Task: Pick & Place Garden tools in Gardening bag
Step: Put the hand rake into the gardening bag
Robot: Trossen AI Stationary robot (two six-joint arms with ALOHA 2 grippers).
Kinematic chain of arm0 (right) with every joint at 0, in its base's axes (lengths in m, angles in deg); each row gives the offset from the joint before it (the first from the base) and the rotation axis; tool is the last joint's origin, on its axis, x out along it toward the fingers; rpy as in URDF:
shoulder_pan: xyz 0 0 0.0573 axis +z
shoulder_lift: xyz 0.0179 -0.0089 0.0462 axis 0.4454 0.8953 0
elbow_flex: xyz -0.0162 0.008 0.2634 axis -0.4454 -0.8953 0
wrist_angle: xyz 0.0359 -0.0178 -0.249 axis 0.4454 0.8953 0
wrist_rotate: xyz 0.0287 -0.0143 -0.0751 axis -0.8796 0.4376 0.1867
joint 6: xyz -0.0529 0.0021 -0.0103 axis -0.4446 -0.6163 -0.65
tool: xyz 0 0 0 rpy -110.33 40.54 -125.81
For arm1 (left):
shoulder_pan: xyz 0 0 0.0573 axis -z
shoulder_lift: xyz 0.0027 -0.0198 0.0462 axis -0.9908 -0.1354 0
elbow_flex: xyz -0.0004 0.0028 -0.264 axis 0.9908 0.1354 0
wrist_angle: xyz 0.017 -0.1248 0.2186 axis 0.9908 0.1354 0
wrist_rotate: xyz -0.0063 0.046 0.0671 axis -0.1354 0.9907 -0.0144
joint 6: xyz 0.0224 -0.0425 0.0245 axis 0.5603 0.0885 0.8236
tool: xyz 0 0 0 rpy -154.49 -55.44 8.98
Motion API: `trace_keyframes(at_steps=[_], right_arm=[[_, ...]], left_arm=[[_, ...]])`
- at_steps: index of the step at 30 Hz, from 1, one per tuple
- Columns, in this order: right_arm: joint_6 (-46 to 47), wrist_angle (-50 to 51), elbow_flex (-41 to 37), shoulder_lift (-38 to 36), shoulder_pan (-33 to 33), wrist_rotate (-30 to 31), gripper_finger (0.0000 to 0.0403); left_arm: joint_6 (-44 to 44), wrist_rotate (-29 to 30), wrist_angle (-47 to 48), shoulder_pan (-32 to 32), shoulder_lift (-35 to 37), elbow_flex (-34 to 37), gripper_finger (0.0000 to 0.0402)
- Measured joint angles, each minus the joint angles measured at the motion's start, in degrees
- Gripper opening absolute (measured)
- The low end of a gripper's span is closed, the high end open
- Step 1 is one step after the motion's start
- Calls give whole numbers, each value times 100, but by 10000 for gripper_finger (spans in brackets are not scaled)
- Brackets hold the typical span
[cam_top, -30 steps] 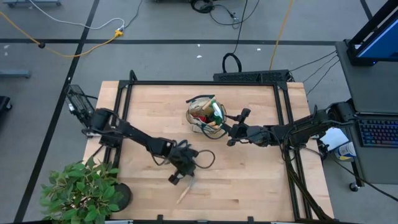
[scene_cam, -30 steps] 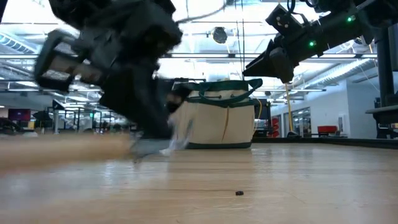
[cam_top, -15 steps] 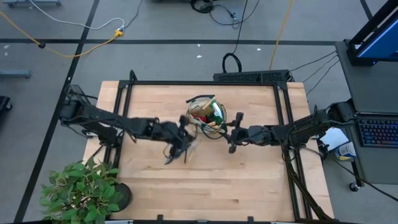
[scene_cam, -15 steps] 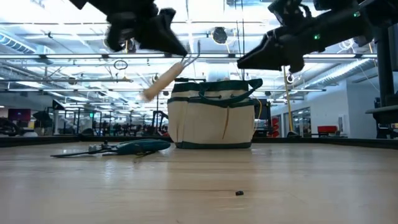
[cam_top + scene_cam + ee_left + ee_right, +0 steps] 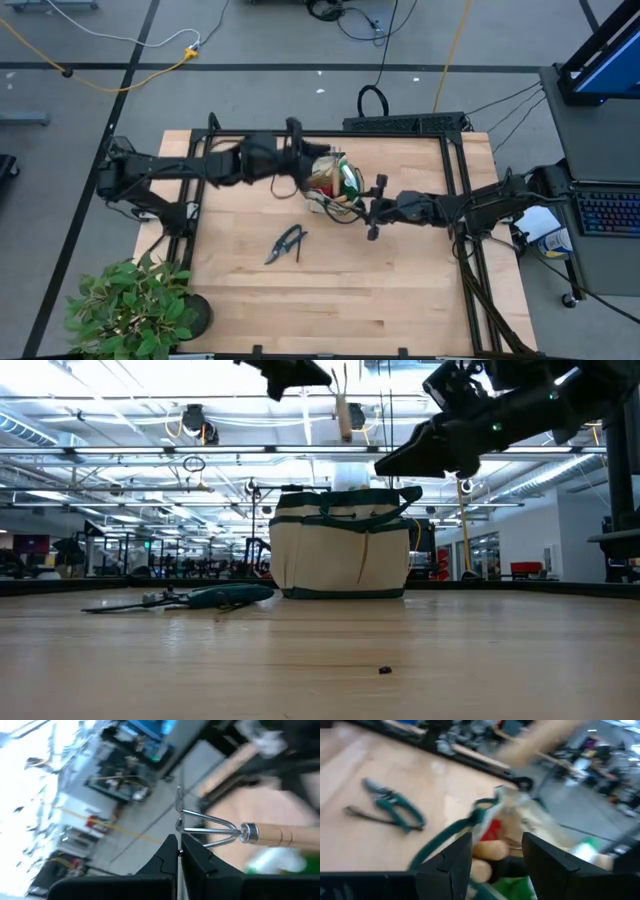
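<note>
Upper center of the high frame: my left tool (image 5: 296, 160) is clamped shut on the rake (image 5: 240, 833), over the gardening bag (image 5: 333, 183). My right tool (image 5: 372, 210) sits just right of the bag, fingers apart, holding nothing. Pruning shears (image 5: 286, 243) lie on the counter (image 5: 400, 280), center-left.

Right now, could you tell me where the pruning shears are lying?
In the high view the pruning shears lie flat on the wooden table, left of centre, well in front of the gardening bag and apart from both grippers.
</note>
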Motion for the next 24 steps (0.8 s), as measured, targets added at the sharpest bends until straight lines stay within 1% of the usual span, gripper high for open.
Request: trace_keyframes(at_steps=[2,4,7,11,14,16,20,24], right_arm=[[3,94,0,2,-55,-351,167],[-12,176,0,2,-98,-553,167],[-49,351,0,2,-159,-569,167],[-69,656,0,2,-235,-569,167],[-250,945,0,2,-275,-561,167],[-374,1051,0,2,-309,-558,167],[-537,1066,0,2,-367,-543,155],[-774,899,0,2,-419,-403,123]], left_arm=[[-13,-2,43,-217,-62,-55,6],[61,25,-63,-399,-306,-70,6],[128,247,57,-614,-669,-40,6],[563,708,120,-732,-1017,-53,6],[1208,1138,246,-669,-1165,-49,6],[1566,1317,279,-588,-1185,-52,6],[2319,1367,743,-380,-1185,-53,6],[3002,1365,1085,-162,-1183,-53,7]])
